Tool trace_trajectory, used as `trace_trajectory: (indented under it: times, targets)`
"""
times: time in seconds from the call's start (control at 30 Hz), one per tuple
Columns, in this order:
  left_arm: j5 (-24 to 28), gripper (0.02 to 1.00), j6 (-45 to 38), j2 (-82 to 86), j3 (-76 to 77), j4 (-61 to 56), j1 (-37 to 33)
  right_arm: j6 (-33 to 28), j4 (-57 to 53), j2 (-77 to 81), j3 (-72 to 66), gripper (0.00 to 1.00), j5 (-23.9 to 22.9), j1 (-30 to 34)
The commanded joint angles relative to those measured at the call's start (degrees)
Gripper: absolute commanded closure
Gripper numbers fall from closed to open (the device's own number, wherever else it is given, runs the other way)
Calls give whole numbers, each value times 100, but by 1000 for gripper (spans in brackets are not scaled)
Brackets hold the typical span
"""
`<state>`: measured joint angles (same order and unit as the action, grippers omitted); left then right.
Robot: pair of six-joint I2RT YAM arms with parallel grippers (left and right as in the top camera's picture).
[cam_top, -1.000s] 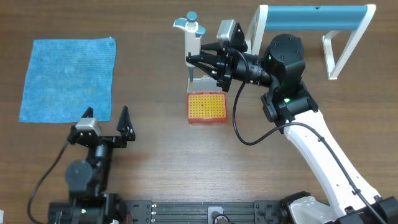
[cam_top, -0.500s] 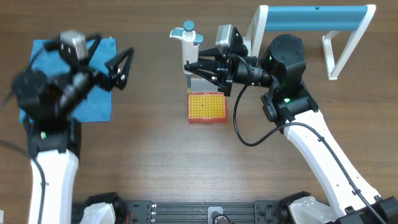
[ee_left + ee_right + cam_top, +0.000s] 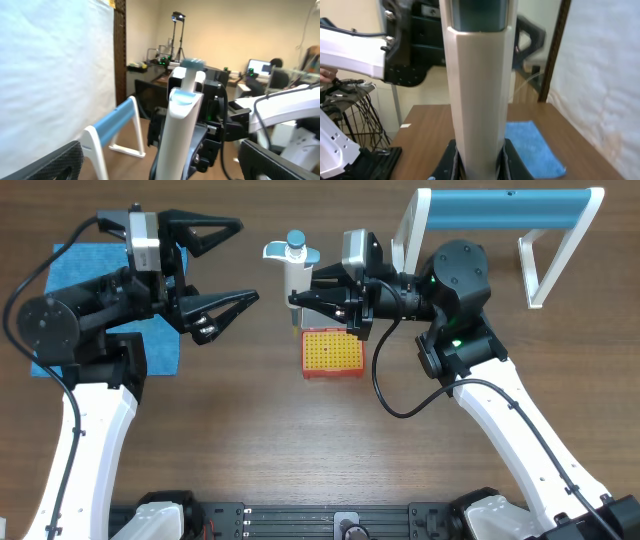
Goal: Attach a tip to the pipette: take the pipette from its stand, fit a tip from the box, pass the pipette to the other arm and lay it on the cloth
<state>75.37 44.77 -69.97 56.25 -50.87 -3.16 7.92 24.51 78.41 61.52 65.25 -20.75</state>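
My right gripper (image 3: 303,297) is shut on the white pipette (image 3: 292,258) with a blue cap, held upright in the air just behind the orange tip box (image 3: 332,352). Up close, the pipette body (image 3: 477,90) stands between my right gripper's (image 3: 480,165) fingers. My left gripper (image 3: 248,260) is raised and open, its fingers spread wide a short way left of the pipette. From the left wrist, the pipette (image 3: 182,125) stands ahead, between my left gripper's (image 3: 165,170) open fingers but farther off. The blue cloth (image 3: 160,350) lies at the far left, partly under the left arm.
The white and blue stand (image 3: 500,210) sits at the back right, also seen as the stand (image 3: 115,125) behind the pipette. Bare wooden table spreads across the front and middle. The cloth (image 3: 530,145) shows beyond the pipette in the right wrist view.
The left arm has risen from low at the table's front and swung up over the cloth, its open gripper now facing the pipette. The right gripper has carried the pipette slightly left.
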Motion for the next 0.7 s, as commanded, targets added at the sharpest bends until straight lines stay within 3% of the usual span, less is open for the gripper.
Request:
trace_trajectory:
  times: [0.03,0.3,0.43,0.6,0.7]
  targets:
    - [186,23,1241,-26,83,-17,24,42,402,-59,98,923,190,-155]
    - [468,20,1475,-26,83,-81,149,48,479,4,98,923,81,-426]
    - [778,20,1298,-26,83,-212,496,413,483,116,98,923,-35,-437]
    - [785,18,1174,-26,83,-212,673,719,520,306,98,923,-42,-437]
    - [785,110,1174,-26,83,-210,671,944,520,326,98,923,-188,-437]
